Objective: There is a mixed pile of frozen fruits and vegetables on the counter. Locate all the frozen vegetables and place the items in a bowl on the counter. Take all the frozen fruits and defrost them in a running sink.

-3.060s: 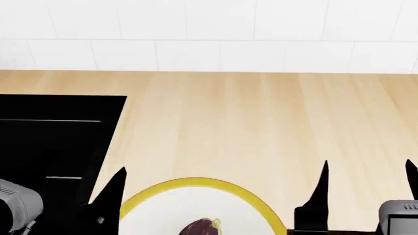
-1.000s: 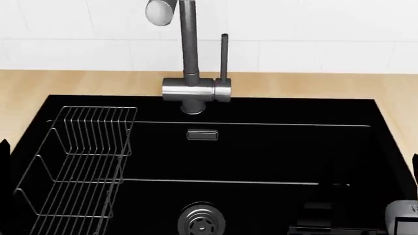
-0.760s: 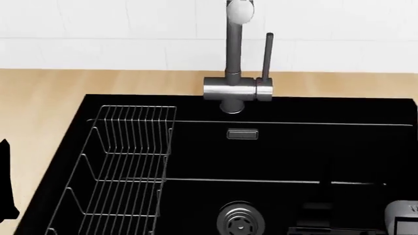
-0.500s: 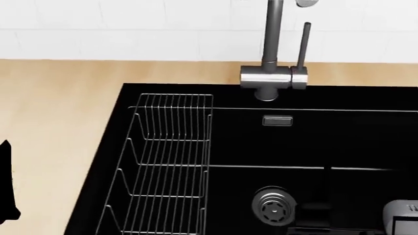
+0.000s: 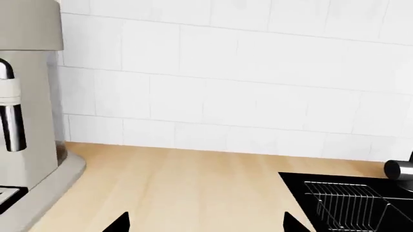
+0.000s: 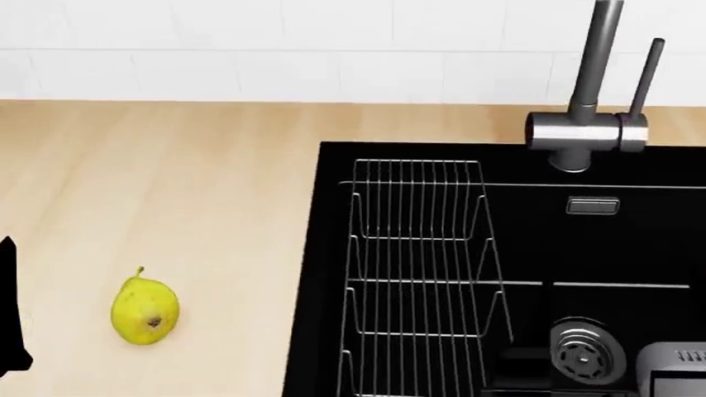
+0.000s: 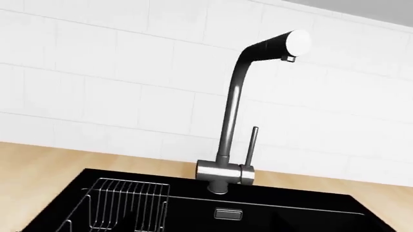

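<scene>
Open counter (image 6: 165,182) stretches around the pear (image 6: 145,310), which lies alone on the wood with bare room on every side, well apart from the sink (image 6: 331,248). Inside the basin, a wire rack (image 6: 419,265) fills the side nearest the pear, while the tall tap (image 6: 584,91) rises at the back edge. At the counter's far end, a coffee machine (image 5: 29,96) stands against the tiled wall (image 5: 226,72).
</scene>
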Robot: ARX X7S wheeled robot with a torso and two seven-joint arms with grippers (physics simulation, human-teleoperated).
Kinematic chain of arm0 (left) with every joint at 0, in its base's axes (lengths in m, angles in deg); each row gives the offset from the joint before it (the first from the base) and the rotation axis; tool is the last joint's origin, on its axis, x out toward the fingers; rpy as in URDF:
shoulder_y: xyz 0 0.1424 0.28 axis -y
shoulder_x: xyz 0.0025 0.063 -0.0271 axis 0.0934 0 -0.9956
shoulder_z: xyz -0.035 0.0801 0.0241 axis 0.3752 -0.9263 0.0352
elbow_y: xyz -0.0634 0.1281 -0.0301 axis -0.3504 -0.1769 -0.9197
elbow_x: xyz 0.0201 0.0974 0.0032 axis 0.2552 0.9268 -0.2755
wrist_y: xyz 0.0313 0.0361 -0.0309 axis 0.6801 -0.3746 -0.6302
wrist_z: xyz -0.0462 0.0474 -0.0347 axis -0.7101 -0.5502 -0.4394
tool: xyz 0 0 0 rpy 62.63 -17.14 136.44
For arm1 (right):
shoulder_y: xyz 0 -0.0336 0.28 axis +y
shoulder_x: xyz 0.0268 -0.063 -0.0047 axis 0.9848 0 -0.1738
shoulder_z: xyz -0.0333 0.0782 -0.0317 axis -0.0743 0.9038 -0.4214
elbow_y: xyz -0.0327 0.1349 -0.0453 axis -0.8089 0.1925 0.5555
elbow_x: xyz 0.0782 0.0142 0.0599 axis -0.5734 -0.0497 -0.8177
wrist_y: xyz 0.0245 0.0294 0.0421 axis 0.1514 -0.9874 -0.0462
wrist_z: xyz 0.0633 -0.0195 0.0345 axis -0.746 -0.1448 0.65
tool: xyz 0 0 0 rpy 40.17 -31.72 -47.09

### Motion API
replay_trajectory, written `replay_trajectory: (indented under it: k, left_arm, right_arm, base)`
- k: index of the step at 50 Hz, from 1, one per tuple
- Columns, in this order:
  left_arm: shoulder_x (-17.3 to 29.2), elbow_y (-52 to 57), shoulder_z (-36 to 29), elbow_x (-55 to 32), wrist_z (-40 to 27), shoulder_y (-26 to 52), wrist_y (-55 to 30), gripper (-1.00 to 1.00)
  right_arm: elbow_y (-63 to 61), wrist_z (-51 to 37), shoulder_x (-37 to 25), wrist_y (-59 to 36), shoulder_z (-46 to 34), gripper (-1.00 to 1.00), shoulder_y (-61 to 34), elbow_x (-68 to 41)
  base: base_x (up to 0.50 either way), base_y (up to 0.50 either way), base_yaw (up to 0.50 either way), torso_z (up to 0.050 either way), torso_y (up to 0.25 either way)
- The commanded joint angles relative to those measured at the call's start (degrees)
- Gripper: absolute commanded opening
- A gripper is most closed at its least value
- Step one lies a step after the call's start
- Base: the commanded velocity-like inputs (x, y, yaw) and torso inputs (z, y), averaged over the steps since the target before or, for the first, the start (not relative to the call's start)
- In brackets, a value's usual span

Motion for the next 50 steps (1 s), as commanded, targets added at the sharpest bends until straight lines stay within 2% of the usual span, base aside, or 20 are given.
replay_trajectory:
  k: [1, 9, 22, 50]
  left_arm:
    - [-0.10, -0.03, -0.22, 0.76, 0.29, -0.49, 0.54, 1.00]
    - [0.88, 0.21, 1.04, -0.67, 0.04, -0.85, 0.51, 1.00]
    - [0.29, -0.22, -0.54, 0.12, -0.21, 0.04, 0.38, 1.00]
    - [1.03, -1.18, -0.80, -1.01, -0.77, -0.85, -0.31, 1.00]
  right_arm:
    - [0.02, 0.07, 0.03, 0.48, 0.10, 1.00, 0.26, -0.18]
    - [0.32, 0.09, 0.11, 0.57, 0.03, 1.00, 0.09, -0.45]
    - [0.44, 0.08, -0.01, 0.80, -0.01, 1.00, 0.28, -0.47]
    - [1.29, -0.26, -0.11, -0.10, -1.59, 1.00, -0.29, -0.27]
  base:
    - [-0.02, 0.50, 0.00, 0.000, 0.000]
    - [-0.07, 0.50, 0.00, 0.000, 0.000]
    - [-0.20, 0.46, 0.00, 0.000, 0.000]
    - [0.00, 0.06, 0.00, 0.000, 0.000]
